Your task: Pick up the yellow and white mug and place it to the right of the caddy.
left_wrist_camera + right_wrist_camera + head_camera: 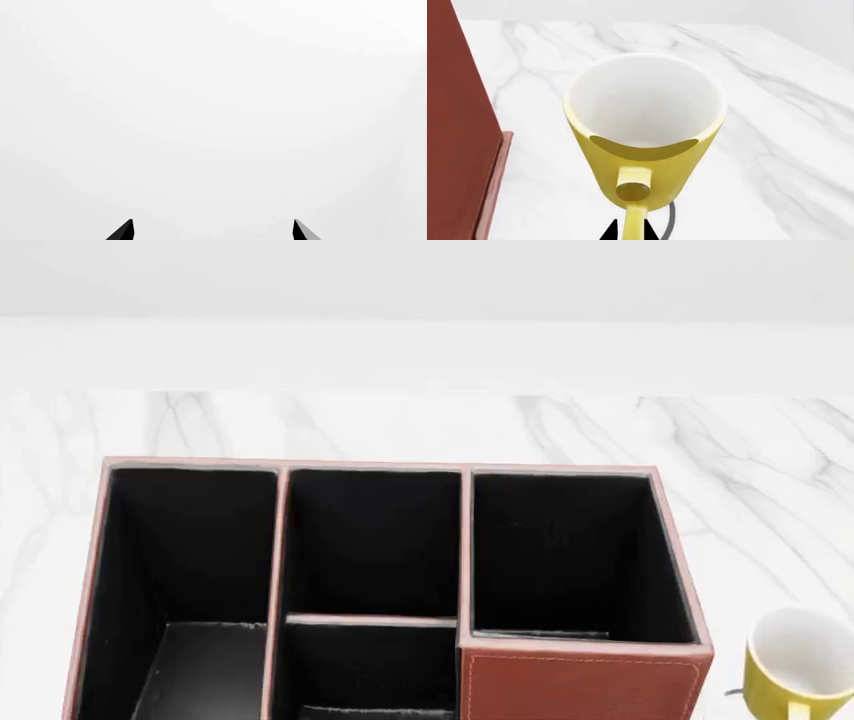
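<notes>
The yellow and white mug [644, 125] fills the right wrist view, white inside, its yellow handle toward the camera. My right gripper [634, 231] is shut on the mug's handle, one black fingertip on each side. The mug looks lifted a little, with a thin shadow under it. In the head view the mug [798, 665] is at the bottom right, just right of the reddish-brown caddy [581, 685], whose wall [457, 130] also edges the right wrist view. My left gripper [213, 231] is open, its two black tips wide apart over plain white, holding nothing.
The caddy and mug are on a white marble table [400, 425]. A white wall runs behind the table. Bare marble [774, 150] lies right of the mug.
</notes>
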Controlling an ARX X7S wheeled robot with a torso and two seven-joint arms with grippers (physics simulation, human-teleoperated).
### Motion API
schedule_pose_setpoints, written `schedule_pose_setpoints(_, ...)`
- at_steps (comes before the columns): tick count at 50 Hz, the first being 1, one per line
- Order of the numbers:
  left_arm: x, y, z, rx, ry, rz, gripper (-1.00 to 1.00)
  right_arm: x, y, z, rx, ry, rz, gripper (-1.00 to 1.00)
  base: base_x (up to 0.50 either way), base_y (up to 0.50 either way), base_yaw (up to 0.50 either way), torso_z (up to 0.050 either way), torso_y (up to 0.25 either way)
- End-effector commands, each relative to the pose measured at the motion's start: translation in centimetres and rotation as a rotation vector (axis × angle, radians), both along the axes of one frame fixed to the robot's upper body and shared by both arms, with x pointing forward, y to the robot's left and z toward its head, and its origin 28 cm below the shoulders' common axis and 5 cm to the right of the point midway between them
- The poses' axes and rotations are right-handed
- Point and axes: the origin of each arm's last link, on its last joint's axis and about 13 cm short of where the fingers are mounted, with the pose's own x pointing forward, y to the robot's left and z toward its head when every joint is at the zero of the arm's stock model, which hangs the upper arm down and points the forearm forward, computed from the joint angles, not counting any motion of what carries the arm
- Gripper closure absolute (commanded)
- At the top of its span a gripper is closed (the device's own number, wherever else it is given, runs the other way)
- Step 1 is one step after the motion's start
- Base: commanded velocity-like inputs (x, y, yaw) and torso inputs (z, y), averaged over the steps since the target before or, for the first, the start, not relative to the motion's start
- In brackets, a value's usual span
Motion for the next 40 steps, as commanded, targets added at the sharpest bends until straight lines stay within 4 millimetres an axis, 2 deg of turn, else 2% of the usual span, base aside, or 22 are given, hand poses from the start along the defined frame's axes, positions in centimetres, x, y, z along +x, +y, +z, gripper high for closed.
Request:
schedule_pose_setpoints(1, 0.09, -0.03, -0.03, 0.002, 0.003, -0.003, -1.0, 0.39, -0.07, -0.17, -0.009, -0.016, 0.003, 1.0, 0.0, 0.0, 0.0, 0.0, 0.0)
schedule_pose_setpoints(25, 0.15, -0.01, -0.01, 0.002, 0.003, -0.002, -1.0, 0.4, 0.04, -0.3, -0.012, -0.004, -0.005, 1.0, 0.0, 0.0, 0.0, 0.0, 0.0)
schedule_pose_setpoints(26, 0.14, -0.01, -0.01, 0.001, 0.004, -0.002, -1.0, 0.4, 0.04, -0.31, -0.013, -0.004, -0.005, -1.0, 0.0, 0.0, 0.0, 0.0, 0.0)
schedule_pose_setpoints(40, 0.16, -0.05, -0.04, 0.001, 0.004, -0.003, -1.0, 0.37, -0.08, -0.19, -0.014, -0.006, -0.018, -1.0, 0.0, 0.0, 0.0, 0.0, 0.0)
